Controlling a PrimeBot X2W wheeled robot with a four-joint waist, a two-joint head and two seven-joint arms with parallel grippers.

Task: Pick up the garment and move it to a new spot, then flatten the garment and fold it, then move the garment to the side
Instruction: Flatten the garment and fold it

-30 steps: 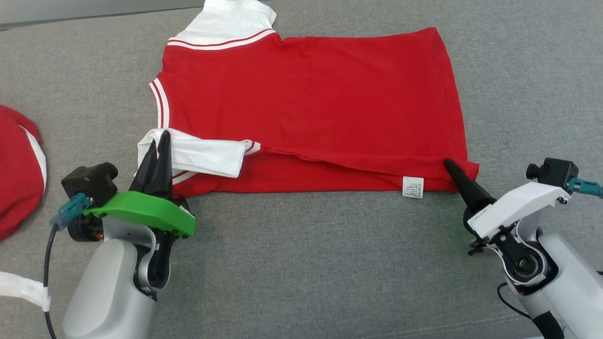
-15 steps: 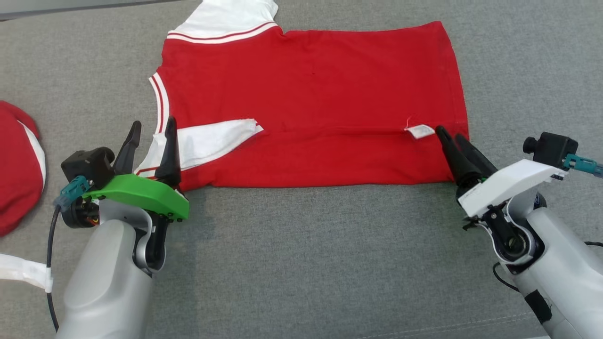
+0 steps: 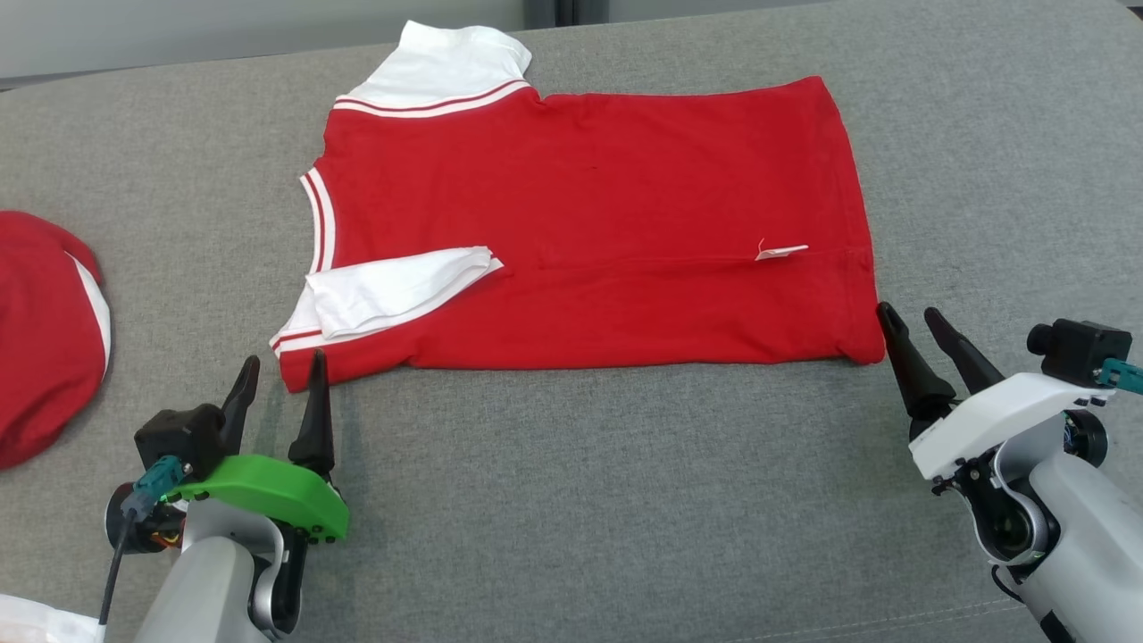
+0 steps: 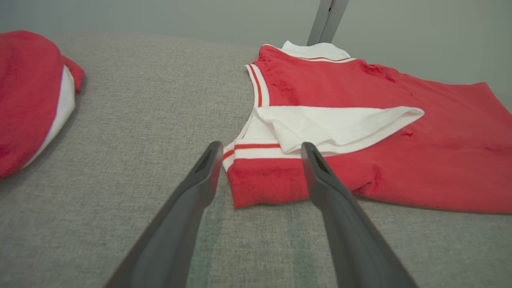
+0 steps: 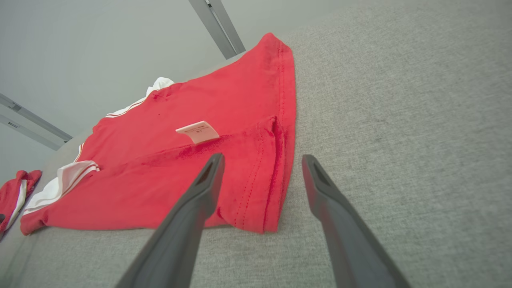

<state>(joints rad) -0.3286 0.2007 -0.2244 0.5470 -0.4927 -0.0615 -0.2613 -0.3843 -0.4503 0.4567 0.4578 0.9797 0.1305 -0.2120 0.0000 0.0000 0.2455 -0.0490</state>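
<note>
The garment (image 3: 607, 205) is a red T-shirt with white sleeves, lying flat on the grey cushion with its near long edge folded up over the body. A white sleeve (image 3: 393, 288) lies turned in on top at the left, and a small white label (image 3: 780, 253) shows at the right. My left gripper (image 3: 281, 364) stands open just short of the shirt's near left corner (image 4: 244, 188), holding nothing. At the near right corner (image 5: 260, 208), my right gripper (image 3: 909, 313) is open too, clear of the cloth.
A second red and white garment (image 3: 40, 335) lies bunched at the far left edge of the cushion. The grey cushion (image 3: 580, 500) stretches bare in front of the shirt. Its back edge meets a pale wall (image 3: 223, 36).
Both grippers opened and let go of the shirt's near edge, which now lies folded over the body. Both arms have drawn back toward me, off the cloth.
</note>
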